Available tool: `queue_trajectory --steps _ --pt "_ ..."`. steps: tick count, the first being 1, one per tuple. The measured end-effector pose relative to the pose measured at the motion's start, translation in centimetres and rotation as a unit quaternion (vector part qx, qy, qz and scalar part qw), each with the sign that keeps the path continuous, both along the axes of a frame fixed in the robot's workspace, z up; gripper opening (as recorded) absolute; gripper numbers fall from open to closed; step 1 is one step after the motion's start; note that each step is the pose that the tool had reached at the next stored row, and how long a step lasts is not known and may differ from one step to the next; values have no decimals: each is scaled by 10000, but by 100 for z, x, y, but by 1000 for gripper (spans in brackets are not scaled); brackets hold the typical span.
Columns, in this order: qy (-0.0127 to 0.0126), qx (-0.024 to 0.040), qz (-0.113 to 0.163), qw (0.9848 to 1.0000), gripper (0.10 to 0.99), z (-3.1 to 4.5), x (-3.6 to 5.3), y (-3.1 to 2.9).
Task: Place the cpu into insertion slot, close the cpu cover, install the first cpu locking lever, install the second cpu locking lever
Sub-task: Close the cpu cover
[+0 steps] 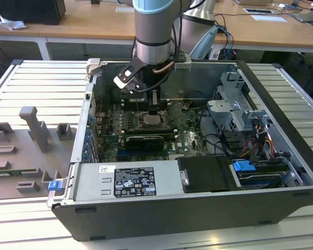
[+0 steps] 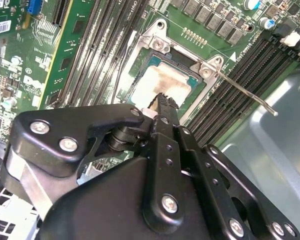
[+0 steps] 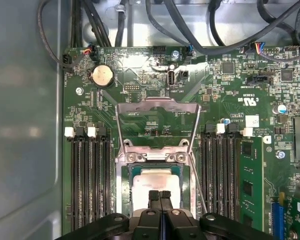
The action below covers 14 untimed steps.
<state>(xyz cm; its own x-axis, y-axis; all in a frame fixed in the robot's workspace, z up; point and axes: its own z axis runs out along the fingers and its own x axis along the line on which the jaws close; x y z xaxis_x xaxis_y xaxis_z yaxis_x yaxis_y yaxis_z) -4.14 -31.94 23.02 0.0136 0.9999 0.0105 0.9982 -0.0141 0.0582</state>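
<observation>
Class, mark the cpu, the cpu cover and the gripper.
cpu (image 3: pixel 157 179): first wrist view, pale metal face.
cpu cover (image 3: pixel 157 103): first wrist view, frame's end bar.
gripper (image 3: pixel 160 194): first wrist view, between its fingertips.

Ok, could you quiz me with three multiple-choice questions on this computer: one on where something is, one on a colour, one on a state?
1. Where does the cpu lie?
A in the insertion slot; B beside the case; C held up in the air.
2. What colour is the circuit board?
A blue; B green; C red.
3. How is the cpu cover?
A shut over the chip; B swung open; C taken off.

Answers:
1 A, its pale face sits inside the socket, with the closed hand just over it.
2 B, green shows all round the socket.
3 B, the frame is hinged back, clear of the chip.
</observation>
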Motion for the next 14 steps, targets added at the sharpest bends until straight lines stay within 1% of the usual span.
queue_trajectory --steps 2,3,5,8,12,14 --pt "0 0 0 10000 106 24 0 0" --pt "0 0 0 10000 106 48 0 0" --pt "-1 1 0 10000 106 52 0 0" --pt "0 1 1 10000 106 85 -2 0" --pt "0 1 0 10000 106 142 -2 1" --pt "0 1 1 10000 106 191 -2 2"
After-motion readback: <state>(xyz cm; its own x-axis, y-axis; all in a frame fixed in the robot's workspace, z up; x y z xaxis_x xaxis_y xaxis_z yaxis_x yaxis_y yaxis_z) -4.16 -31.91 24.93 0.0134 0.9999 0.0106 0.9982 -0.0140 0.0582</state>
